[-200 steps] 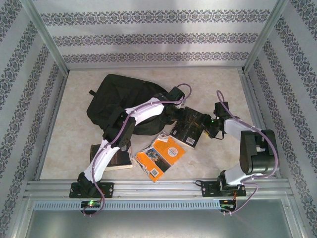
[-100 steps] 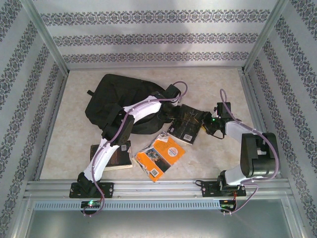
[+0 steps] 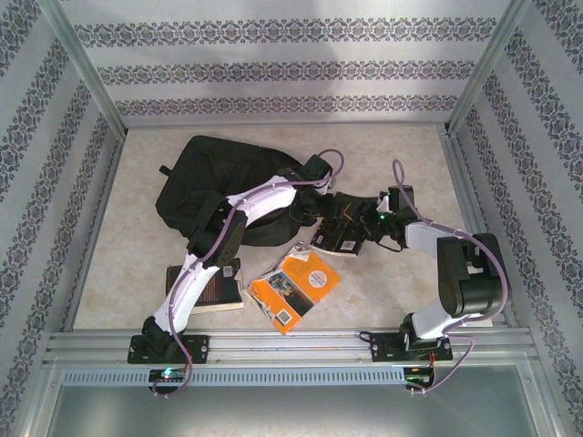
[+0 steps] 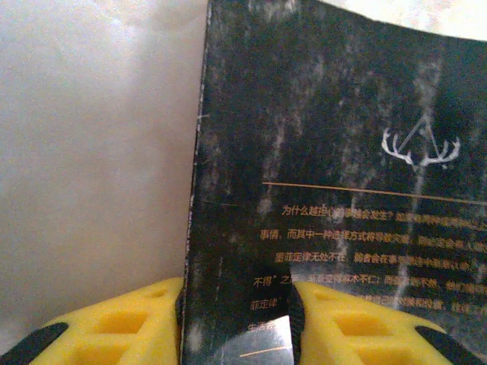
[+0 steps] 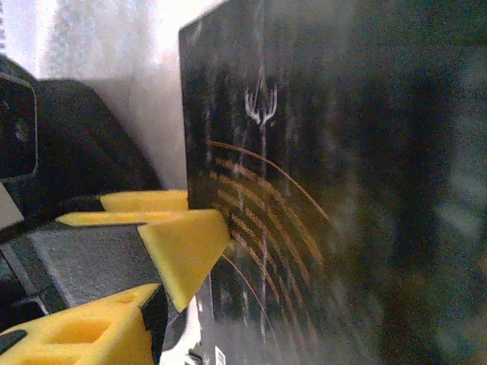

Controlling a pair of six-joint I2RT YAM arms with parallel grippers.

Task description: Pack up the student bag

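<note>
Grippers meet at one dark book (image 3: 344,228) in the overhead view. The left gripper (image 3: 321,204) is at its far-left corner and the right gripper (image 3: 376,222) at the opposite edge. The book appears raised and tilted between them, probably shared so it can be steered flat into the student bag (image 3: 214,187). That bag lies slumped just behind and to the left of the left gripper, partly under that arm. An orange book (image 3: 293,289) waits on the table (image 3: 410,155), just nearer than both grippers.

Left wrist view: the yellow fingers (image 4: 114,327) stand part open, the book's left edge and a strip of its cover showing between them.

Right wrist view: the pads (image 5: 183,243) straddle the book's edge, one touching the cover in front and one behind. Whether they actually clamp, I cannot tell.
</note>
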